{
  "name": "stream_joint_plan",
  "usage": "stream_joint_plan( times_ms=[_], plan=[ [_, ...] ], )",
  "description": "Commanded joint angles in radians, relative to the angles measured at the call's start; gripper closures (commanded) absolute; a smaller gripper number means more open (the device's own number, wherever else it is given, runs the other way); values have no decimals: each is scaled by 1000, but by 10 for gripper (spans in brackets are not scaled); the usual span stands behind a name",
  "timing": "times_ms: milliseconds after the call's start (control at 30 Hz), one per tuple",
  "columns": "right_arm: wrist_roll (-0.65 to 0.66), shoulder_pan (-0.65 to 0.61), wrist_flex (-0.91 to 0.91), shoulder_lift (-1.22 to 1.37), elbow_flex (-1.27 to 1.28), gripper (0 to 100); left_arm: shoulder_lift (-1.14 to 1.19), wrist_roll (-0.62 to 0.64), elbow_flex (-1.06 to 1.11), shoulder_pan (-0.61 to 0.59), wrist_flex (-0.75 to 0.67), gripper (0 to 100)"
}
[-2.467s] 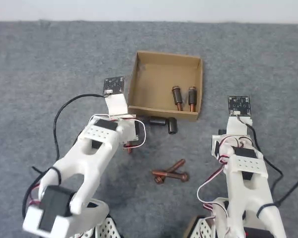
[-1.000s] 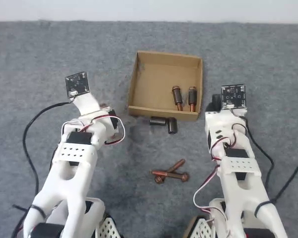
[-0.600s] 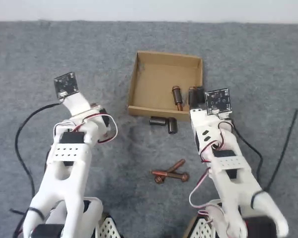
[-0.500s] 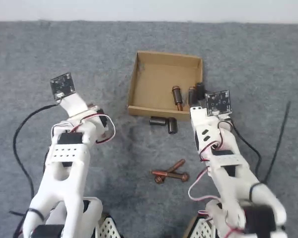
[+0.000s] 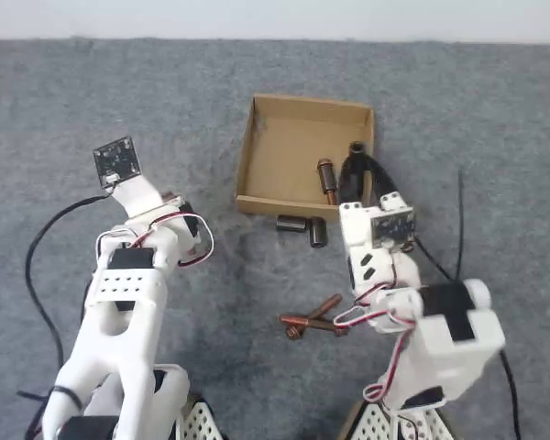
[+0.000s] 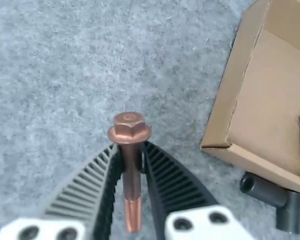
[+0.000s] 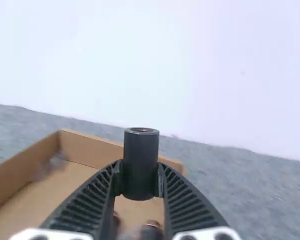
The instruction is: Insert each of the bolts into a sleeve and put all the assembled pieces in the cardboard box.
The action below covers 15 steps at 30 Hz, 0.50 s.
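The left gripper (image 6: 130, 147) is clamping a bolt (image 6: 129, 131); the right gripper (image 7: 140, 167) is clamping a sleeve (image 7: 141, 145) above the cardboard box (image 7: 85, 142). Misalignment could jam or drop them.

High view overhead; wrist views close, all sharing cardboard box (image 5: 284, 156).
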Motion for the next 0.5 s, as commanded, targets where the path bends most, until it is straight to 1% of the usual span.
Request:
stream_joint_plan(
  times_ms=[0, 100, 200, 367, 467],
  plan=[
    [9, -30, -108, 79, -101, 991, -52, 6, -16, -6, -35, 988],
    [14, -51, -136, 170, -167, 991, -52, 5, -16, -6, -37, 988],
    [15, -81, -183, 216, -167, 991, -54, 3, -1, -6, -57, 988],
    [15, -156, -274, 188, -32, 991, -54, 3, 21, -6, -109, 988],
    [12, -188, -285, 159, 26, 991, -54, 3, 21, -6, -110, 988]
  ],
)
